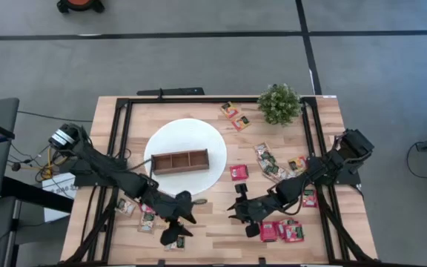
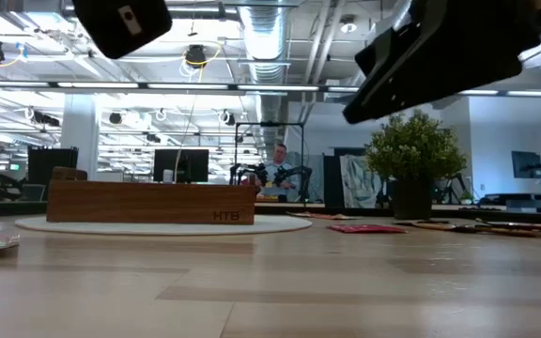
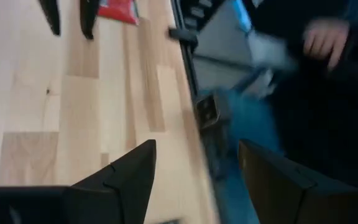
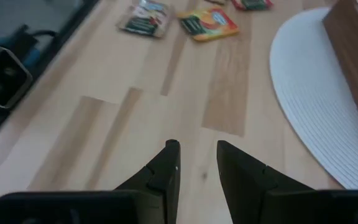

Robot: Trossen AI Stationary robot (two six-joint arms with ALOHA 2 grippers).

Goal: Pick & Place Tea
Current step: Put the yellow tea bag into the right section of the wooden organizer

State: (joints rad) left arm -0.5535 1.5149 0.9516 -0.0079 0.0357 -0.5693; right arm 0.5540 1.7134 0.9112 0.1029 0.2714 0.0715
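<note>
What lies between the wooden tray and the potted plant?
In the high view, two orange-yellow sachets lie between the wooden tray and the potted plant.

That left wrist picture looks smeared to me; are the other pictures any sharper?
Left wrist view: yes, blurred beyond its fingers, the person's hand a smudge. Right wrist view: sharper, sachets readable. Low view: tray and plant crisp, dark arm parts overhead soft. High view: evenly lit, no glare.

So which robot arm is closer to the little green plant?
The right. Its end effector sits below the plant, toward the table's front; the left end effector is farther, across the white disc.
</note>
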